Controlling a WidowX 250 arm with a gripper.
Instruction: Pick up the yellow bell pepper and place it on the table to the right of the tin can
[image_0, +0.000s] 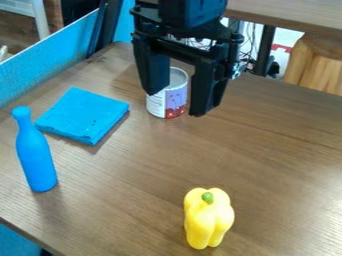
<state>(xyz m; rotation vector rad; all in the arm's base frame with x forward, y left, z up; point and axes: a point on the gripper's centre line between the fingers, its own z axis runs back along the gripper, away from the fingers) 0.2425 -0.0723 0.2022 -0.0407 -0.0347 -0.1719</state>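
The black gripper (175, 104) hangs over the back middle of the table with its two fingers apart, open. Behind and between the fingers stands a can (175, 97) with a white, purple and red label, partly hidden by the left finger; whether they touch, I cannot tell. Left of it lies a folded blue cloth (83, 115). A blue bottle (36, 155) stands upright near the left edge. Toward the front, well below the gripper, is a yellow bell pepper (208, 218) with a green stem.
The brown wooden table (267, 150) has its front left edge at the lower left. A blue panel (50, 57) runs along the left side. Behind the table are cables, a black post (265, 50) and a wooden stool (317, 62).
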